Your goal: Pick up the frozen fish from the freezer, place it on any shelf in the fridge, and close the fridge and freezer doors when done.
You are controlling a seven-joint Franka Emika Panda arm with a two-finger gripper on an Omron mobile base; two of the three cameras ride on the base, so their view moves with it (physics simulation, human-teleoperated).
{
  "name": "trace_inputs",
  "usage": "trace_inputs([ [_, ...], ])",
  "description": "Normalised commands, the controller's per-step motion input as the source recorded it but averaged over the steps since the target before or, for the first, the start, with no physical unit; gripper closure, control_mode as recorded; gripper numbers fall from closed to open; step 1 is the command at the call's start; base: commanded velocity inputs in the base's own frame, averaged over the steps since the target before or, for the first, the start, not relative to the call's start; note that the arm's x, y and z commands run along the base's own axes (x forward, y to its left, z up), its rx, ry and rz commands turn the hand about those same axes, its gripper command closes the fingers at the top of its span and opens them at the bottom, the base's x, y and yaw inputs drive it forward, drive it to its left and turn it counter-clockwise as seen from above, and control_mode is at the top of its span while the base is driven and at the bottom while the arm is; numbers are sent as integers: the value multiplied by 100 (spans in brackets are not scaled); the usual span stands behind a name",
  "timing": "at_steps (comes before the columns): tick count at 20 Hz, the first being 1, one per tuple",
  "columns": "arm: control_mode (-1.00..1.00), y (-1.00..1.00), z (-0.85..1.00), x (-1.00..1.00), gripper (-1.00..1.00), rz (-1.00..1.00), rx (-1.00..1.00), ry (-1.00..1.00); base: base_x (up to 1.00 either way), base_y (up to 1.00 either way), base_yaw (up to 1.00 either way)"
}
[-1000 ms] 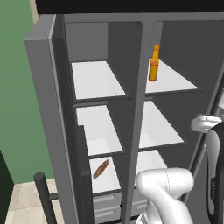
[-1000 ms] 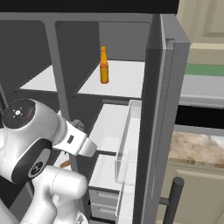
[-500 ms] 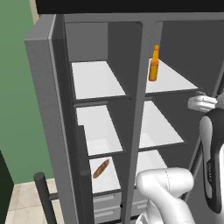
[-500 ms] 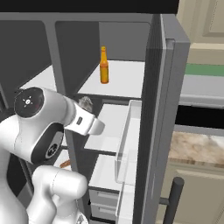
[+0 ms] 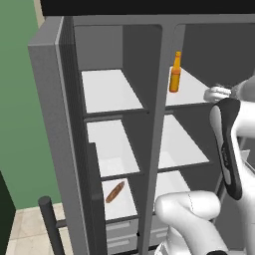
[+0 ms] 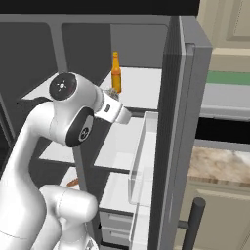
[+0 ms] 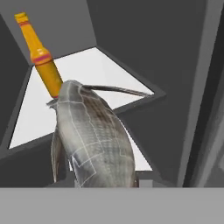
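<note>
The tool (image 6: pixel 116 93), clenched on the fish (image 7: pixel 94 140), holds it at the front edge of the fridge's (image 6: pixel 132 141) top shelf (image 7: pixel 87 70), just before the orange bottle (image 5: pixel 175 72). A reddish-brown sausage (image 5: pixel 115 191) lies on a low freezer (image 5: pixel 112 149) shelf; both doors stand open.

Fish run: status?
Gripper shut on frozen fish, raised at the fridge's top shelf. Fish not set down yet. Orange bottle stands on that shelf just ahead. Both doors open.
</note>
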Motion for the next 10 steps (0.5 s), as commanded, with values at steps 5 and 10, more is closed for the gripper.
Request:
trace_inputs([
  [5, -100, -27, 2, 70, 100, 0, 0, 6, 0, 0, 0],
  [10, -100, -37, -11, 60, 100, 3, 0, 11, 0, 0, 0],
])
